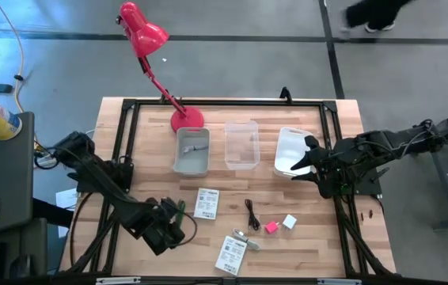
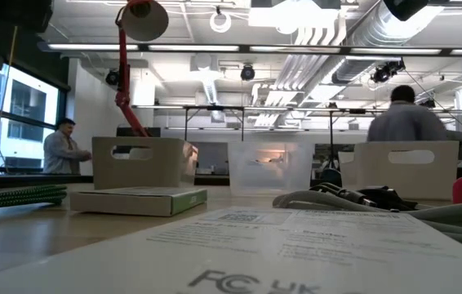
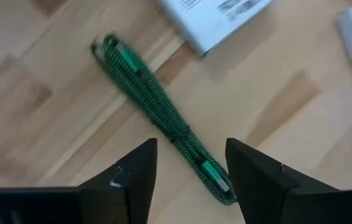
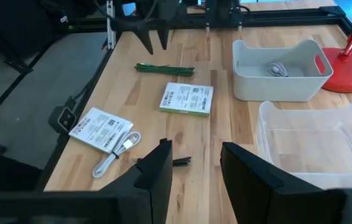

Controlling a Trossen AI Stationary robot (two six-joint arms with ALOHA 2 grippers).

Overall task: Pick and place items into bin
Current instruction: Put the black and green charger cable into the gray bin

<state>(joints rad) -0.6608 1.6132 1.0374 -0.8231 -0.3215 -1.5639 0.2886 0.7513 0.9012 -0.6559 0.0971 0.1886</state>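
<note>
Hovering over the near-left part of the table, the left gripper (image 3: 188, 168) has its jaws apart above a green braided cable (image 3: 157, 112) that lies flat on the wood, one end sitting between the two fingers and the rest running away from them. Judged from this, the step in hand is the pick of that cable: the fingers should come straight down to straddle the bundle across its width, closer to its middle than its tip, so it does not droop or slip on the way to the grey bin (image 1: 191, 152) near the lamp (image 1: 154, 49). The right gripper (image 4: 191, 165) waits by the white bin (image 1: 293, 150) with its jaws apart and nothing between them. Two cards (image 1: 206, 203), a black cable (image 1: 252, 214), a pink cube (image 1: 271, 227) and a white cube (image 1: 289, 222) lie on the table, not yet binned.
</note>
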